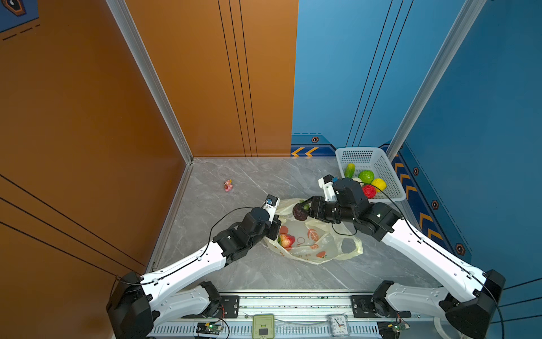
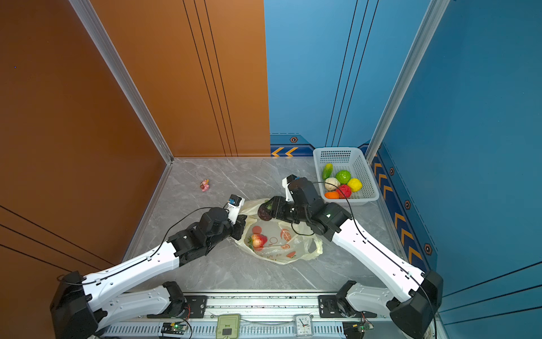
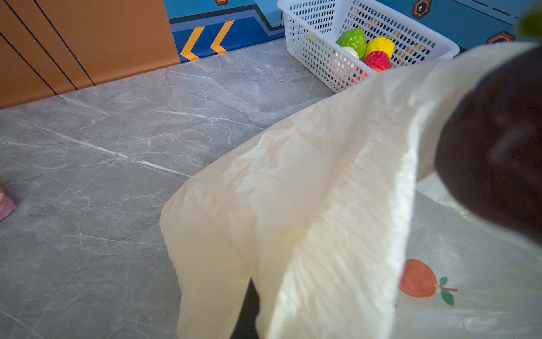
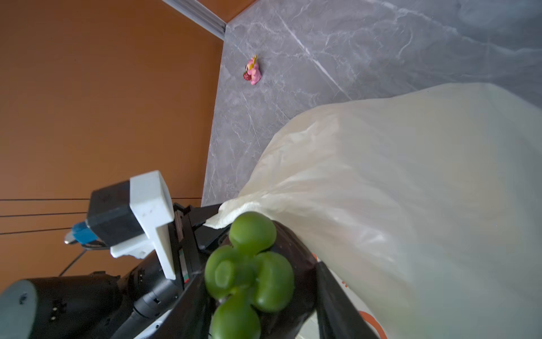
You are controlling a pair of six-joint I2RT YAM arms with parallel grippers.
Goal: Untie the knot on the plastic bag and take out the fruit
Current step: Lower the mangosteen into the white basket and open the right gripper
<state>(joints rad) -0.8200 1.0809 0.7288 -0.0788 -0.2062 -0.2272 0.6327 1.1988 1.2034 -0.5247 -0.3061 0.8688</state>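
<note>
Right fingers (image 4: 334, 302) grip a purple fruit (image 1: 299, 213), green cap (image 4: 249, 273) plain only wrist-side; left fingers (image 1: 275, 231) apparently pinch the plastic bag (image 1: 311, 246).

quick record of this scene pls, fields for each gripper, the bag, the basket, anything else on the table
left gripper: shut on a pale-yellow edge of the thin translucent plastic bag with orange fruit prints
right gripper: shut on a dark purple toy fruit with green leaves, over the bag
bag: open, lying on the grey marble table; one red-and-pink fruit inside
white perforated plastic basket: green oblong, green round, cream-white, yellow, red, orange
elsewhere: tiny pink figurine, apart from the bag
</note>
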